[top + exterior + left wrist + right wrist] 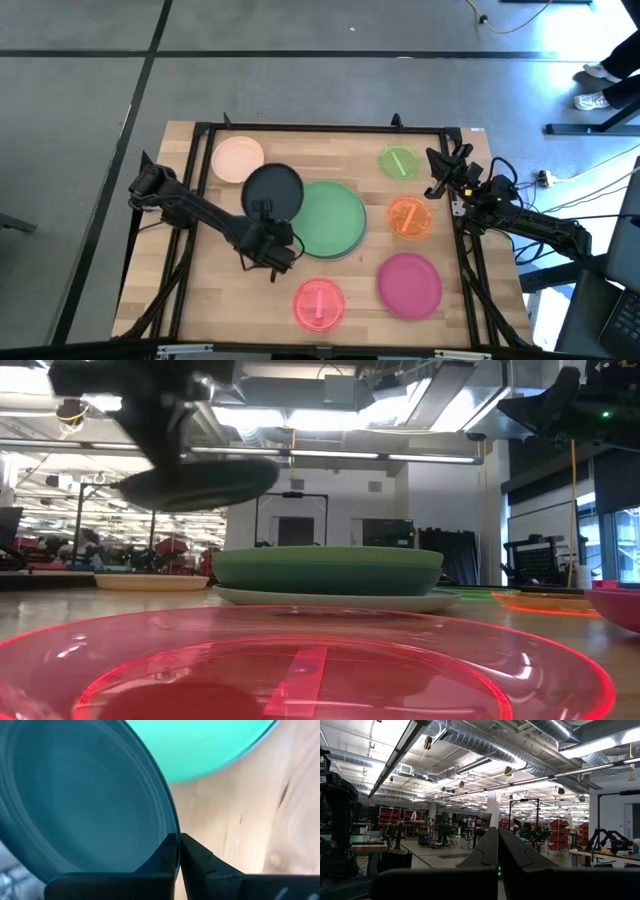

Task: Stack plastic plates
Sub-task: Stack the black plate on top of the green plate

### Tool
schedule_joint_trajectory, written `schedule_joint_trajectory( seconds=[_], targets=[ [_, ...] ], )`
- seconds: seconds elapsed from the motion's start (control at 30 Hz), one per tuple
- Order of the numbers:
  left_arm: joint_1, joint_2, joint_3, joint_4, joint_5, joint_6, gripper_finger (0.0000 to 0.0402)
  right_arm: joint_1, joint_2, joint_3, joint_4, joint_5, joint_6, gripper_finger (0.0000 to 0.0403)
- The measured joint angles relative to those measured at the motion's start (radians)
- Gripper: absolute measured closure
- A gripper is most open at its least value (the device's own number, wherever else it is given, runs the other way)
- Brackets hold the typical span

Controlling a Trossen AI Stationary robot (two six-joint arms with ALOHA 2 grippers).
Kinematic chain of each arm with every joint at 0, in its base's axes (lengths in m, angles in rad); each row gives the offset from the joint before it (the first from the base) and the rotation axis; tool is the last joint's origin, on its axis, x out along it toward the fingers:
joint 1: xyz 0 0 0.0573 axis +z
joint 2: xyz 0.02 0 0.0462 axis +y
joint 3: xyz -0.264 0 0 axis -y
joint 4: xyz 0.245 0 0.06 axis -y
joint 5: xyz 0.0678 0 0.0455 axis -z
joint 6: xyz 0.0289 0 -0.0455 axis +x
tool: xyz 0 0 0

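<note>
We see the dark plate (272,189) held off the table, its far edge overlapping the big green plate (330,218) mid-table. The left gripper (263,212) pinches its near rim, jaws closed on it. The right gripper (443,170), jaws pressed together and empty, waits at the right edge.

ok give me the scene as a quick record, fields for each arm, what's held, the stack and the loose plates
left gripper: shut on the rim of the dark plate, held in the air over the stack's edge
right gripper: shut, empty, raised at the table's right edge
stack: large green plate on a pale plate
loose plates: peach, small green, orange, magenta, pink
surface: wooden table
</note>
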Motion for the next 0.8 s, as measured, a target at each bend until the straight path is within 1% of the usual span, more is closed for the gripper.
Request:
schedule_joint_trajectory(
  seconds=[0.27, 0.4, 0.53, 0.7, 0.8],
  targets=[
    [0.011, 0.000, 0.012, 0.264, 0.006, 0.253, 0.0394, 0.000, 0.000, 0.000, 0.000, 0.000, 0.000, 0.0400],
    [0.038, 0.000, -0.018, 0.421, 0.074, 0.363, 0.0394, 0.000, 0.000, 0.000, 0.000, 0.000, 0.000, 0.0400],
    [0.062, 0.000, -0.060, 0.530, 0.147, 0.441, 0.0394, 0.000, 0.000, 0.000, 0.000, 0.000, -0.001, 0.0400],
    [0.095, 0.000, -0.118, 0.652, 0.183, 0.482, 0.0394, 0.000, 0.000, 0.000, 0.000, 0.000, -0.001, 0.0400],
    [0.113, 0.000, -0.154, 0.713, 0.229, 0.496, 0.0394, 0.000, 0.000, 0.000, 0.000, 0.000, -0.001, 0.0400]
  ],
)
